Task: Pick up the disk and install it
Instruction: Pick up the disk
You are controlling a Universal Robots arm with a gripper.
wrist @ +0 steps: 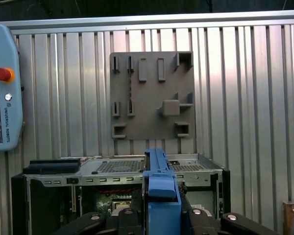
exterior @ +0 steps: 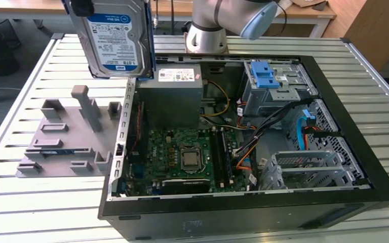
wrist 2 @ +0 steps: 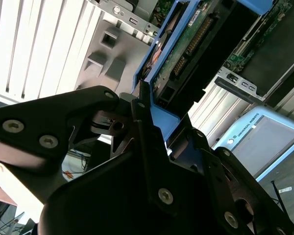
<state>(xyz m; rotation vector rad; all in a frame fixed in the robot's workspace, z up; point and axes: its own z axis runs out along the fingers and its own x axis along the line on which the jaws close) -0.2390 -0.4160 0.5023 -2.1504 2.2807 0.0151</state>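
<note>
Exterior view gives me the disk [exterior: 117, 38] hanging upright, label facing the camera, above the open computer case [exterior: 248, 212] near its power-supply box [exterior: 170, 96]. In the second wrist view my gripper [wrist 2: 159, 115] seems pinched onto the disk's blue carrier edge, though the contact is partly hidden.

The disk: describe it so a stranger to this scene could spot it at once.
Find the open black computer case on the slatted table. Above its corner at the exterior view's top left, the gripper holds the disk upright. Unlike the grey power-supply box below, it is silver with a blue-and-white label and blue frame.
</note>
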